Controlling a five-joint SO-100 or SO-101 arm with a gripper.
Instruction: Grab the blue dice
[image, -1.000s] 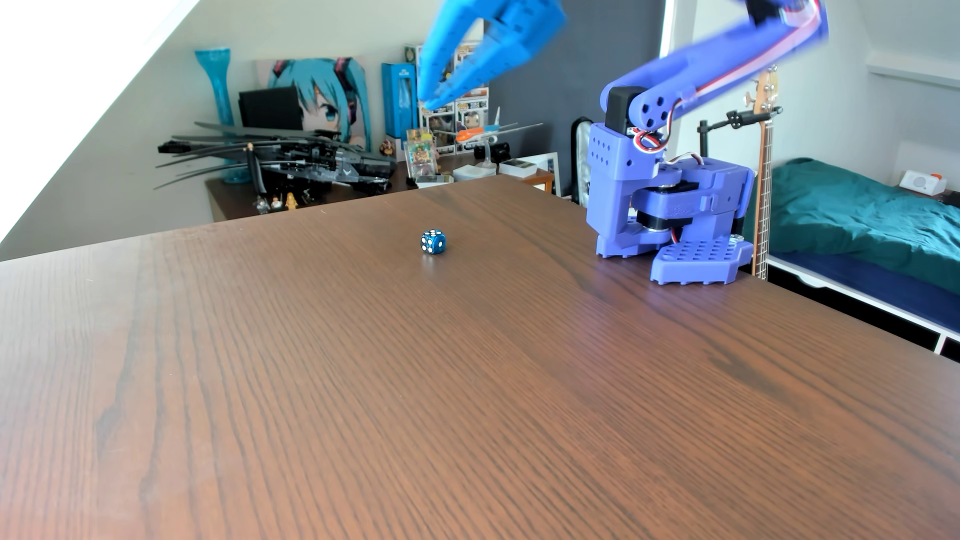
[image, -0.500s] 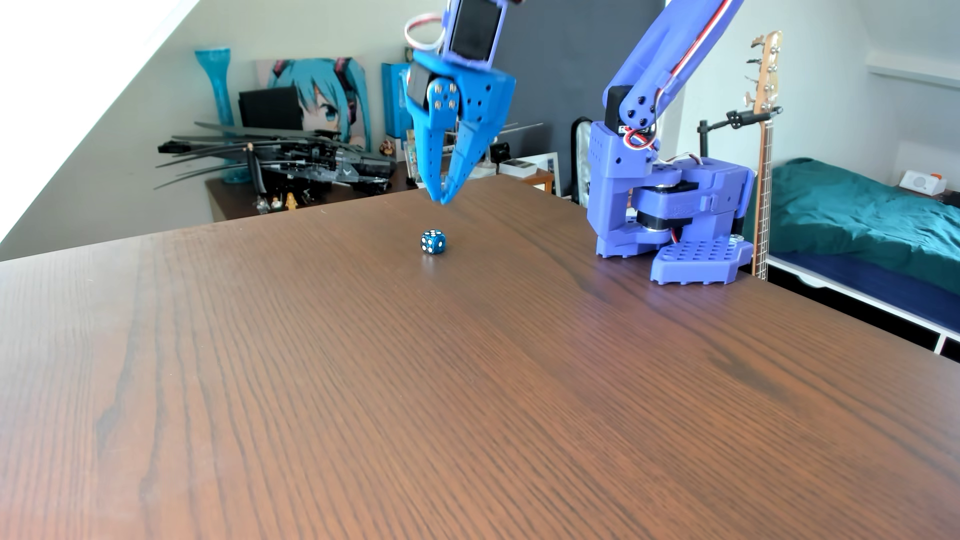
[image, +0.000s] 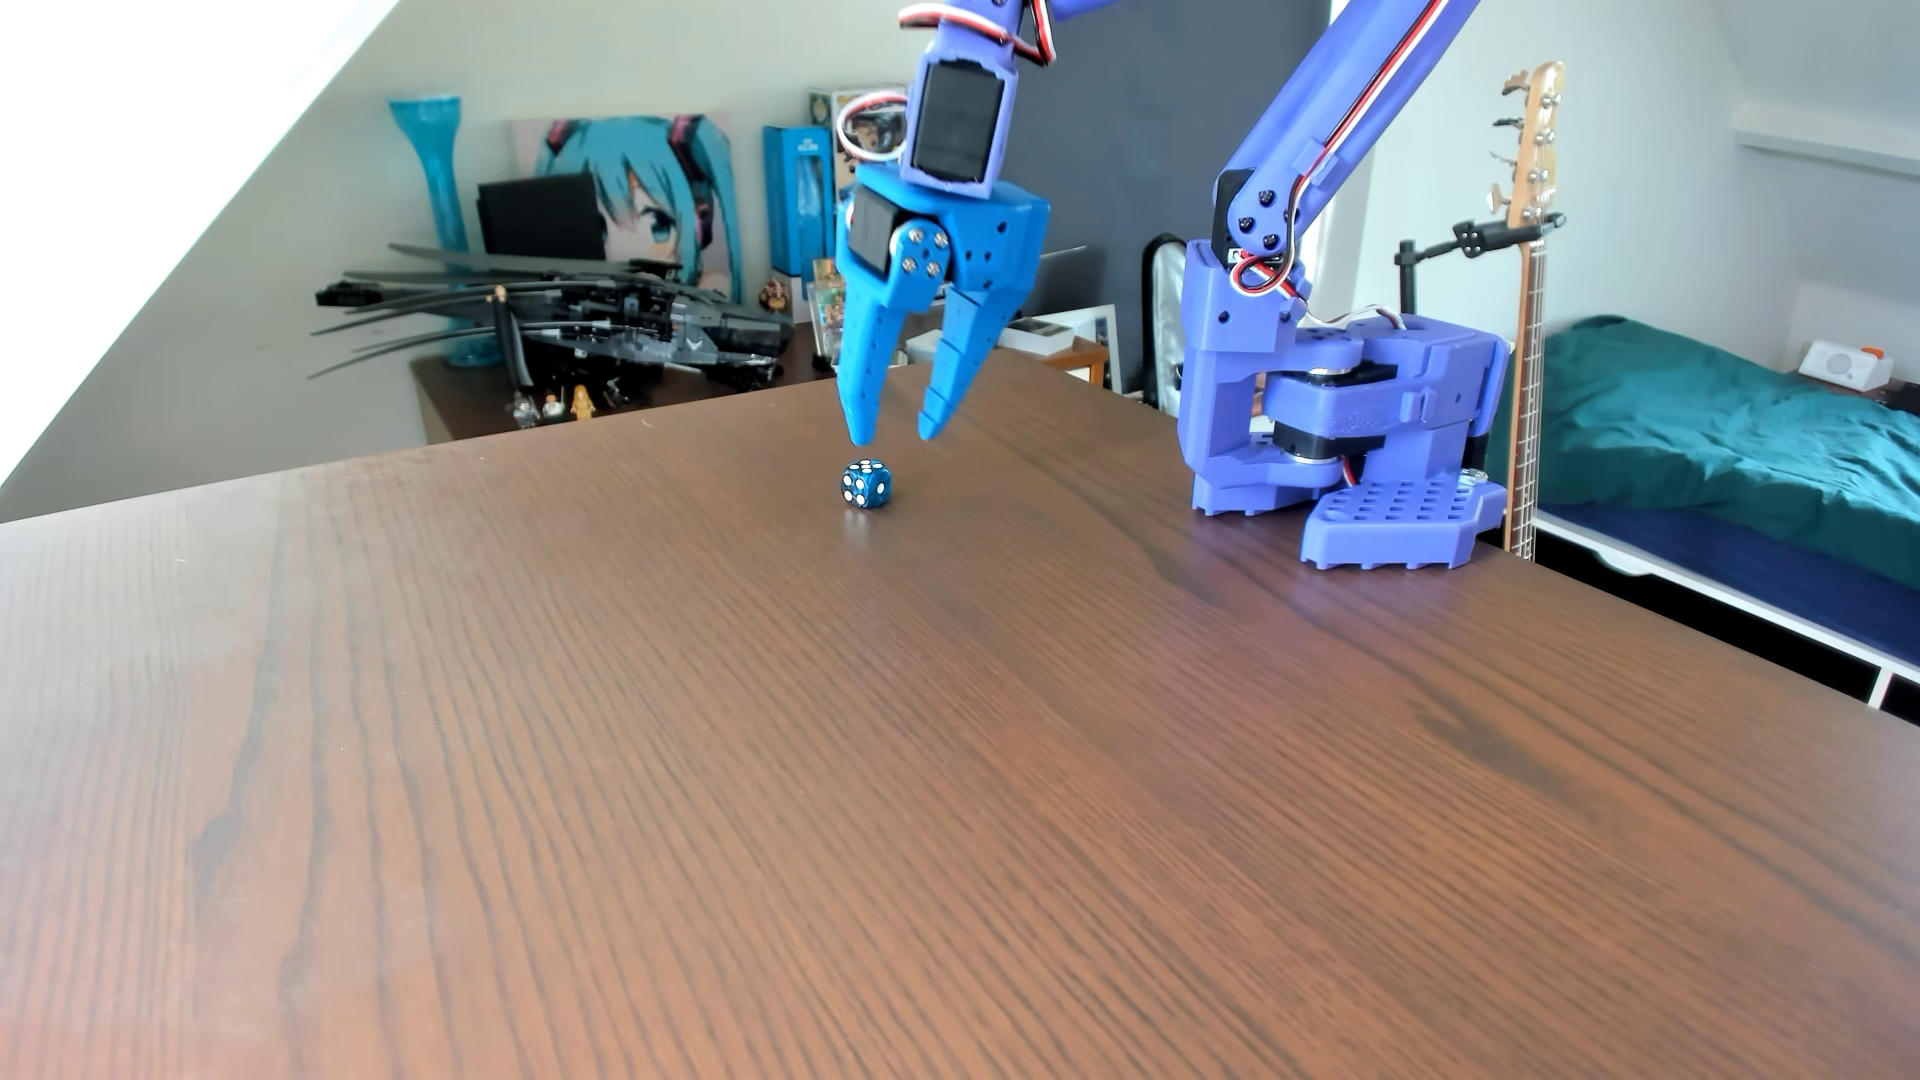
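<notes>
While the gripper (image: 900, 436) hangs point-down over the far half of the table (image: 935, 779), the blue dice (image: 867, 484) sits on the wood just below its tips, untouched. Jaws are parted a moderate way, a clear gap between the two tips, nothing held between them. Left finger (image: 871, 353) tip ends just above the dice's top face, almost straight over it in this view; right finger (image: 961, 363) tip ends a bit higher and off to the right of the dice. Whether the tips are truly over the dice or further back in depth, cannot tell from this one view.

Dice is a cube, so no long axis to speak of. It rests flat on one face, turned so a vertical edge points roughly toward the camera: two side faces show, plus the top. Left side face shows several white pips, right side face shows about two, top face pips are too foreshortened to count. Sits left of the arm's base (image: 1351, 436), well apart from it, near the middle of the table's width in this view, toward the far edge.

Arm's base is planted at the right side of the table near the far corner, upper link (image: 1340, 93) slanting up out of the top of the frame, red, white and black wires along it. Black servo block (image: 956, 119) sits above the gripper body.

Behind the table: cluttered shelf with a dark model aircraft (image: 613, 322), a teal-haired anime picture (image: 634, 187), a blue vase (image: 442, 208). Guitar (image: 1527, 312) and a bed with a teal cover (image: 1714, 426) on the right
</notes>
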